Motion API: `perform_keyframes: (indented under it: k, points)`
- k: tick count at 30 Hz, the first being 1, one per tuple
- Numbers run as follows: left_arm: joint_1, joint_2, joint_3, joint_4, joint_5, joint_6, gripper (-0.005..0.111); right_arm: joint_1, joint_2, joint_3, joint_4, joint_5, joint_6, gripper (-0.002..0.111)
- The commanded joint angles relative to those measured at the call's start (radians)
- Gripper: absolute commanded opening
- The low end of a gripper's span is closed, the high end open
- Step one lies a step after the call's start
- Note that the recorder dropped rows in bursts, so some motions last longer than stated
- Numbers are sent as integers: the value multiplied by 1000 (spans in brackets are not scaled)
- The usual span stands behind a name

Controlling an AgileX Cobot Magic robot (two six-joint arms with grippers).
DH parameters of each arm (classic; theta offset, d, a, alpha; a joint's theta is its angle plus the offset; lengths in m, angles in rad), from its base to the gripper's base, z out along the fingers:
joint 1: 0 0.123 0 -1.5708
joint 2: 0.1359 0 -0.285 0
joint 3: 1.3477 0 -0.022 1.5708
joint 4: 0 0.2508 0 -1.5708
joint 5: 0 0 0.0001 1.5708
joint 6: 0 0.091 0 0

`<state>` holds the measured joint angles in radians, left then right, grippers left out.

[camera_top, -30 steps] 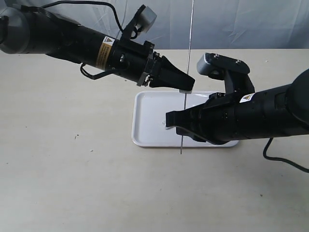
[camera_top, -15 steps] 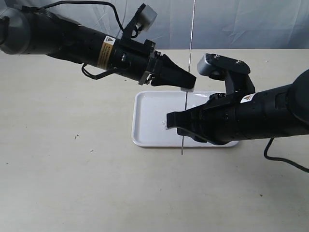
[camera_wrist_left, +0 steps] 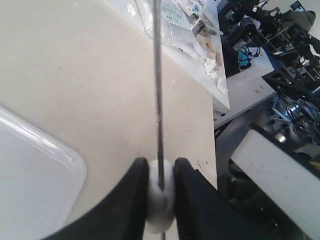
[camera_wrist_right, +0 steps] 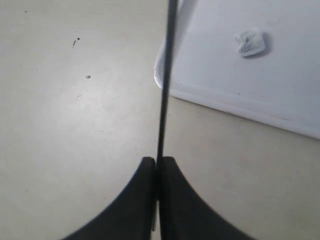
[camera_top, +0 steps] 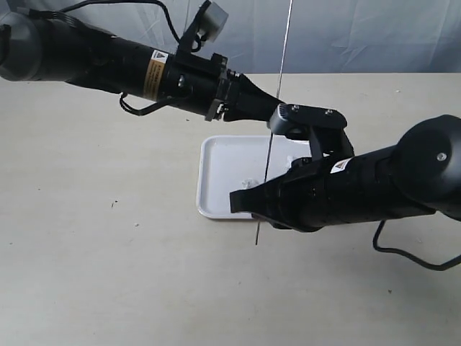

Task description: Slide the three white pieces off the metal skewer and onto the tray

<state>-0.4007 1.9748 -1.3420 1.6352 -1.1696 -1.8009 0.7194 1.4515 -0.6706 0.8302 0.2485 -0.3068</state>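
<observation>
The metal skewer (camera_top: 274, 122) stands nearly upright, its lower end tilted left over the tray's front edge. My right gripper (camera_top: 241, 202) is shut on the skewer (camera_wrist_right: 165, 75) near its lower end, and the right gripper (camera_wrist_right: 158, 162) shows no gap between its jaws. My left gripper (camera_wrist_left: 161, 170) is higher up, shut on a white piece (camera_wrist_left: 161, 200) that the skewer (camera_wrist_left: 158, 100) still runs through. In the exterior view the right arm's wrist hides the tips of the left gripper (camera_top: 270, 107). Another white piece (camera_top: 250, 182) lies loose on the tray (camera_top: 216, 180), also seen as a white piece (camera_wrist_right: 250, 43) on the tray (camera_wrist_right: 280, 90).
The tray sits mid-table on a beige tabletop (camera_top: 108, 252). Both black arms cross above the tray. The right arm's cable (camera_top: 410, 256) trails on the table at the right. Beyond the table edge there is a cluttered bench (camera_wrist_left: 200, 30).
My right arm has swung left, carrying the skewer's lower end left and tilting it. Its wrist now covers the left gripper's tips and the white piece held there.
</observation>
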Motion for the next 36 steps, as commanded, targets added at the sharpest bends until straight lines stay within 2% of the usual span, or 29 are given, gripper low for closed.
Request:
perform_keyframes:
  k: [1,7,18,28,36]
  points:
    - [34,-8,-18,-90,11,5,18,9,8,8,-11,44,-11,-1]
    - [59,-8,-54,-127,-9,5,18,9,10,8,-11,64,-9,-1]
    - [59,-8,-131,-172,7,0,18,9,10,10,-21,102,-9,-1]
    - [59,-8,-161,-176,32,0,18,9,10,125,-15,68,-9,-1]
    - [59,-8,-185,-176,59,0,18,9,10,146,-20,55,-15,-1]
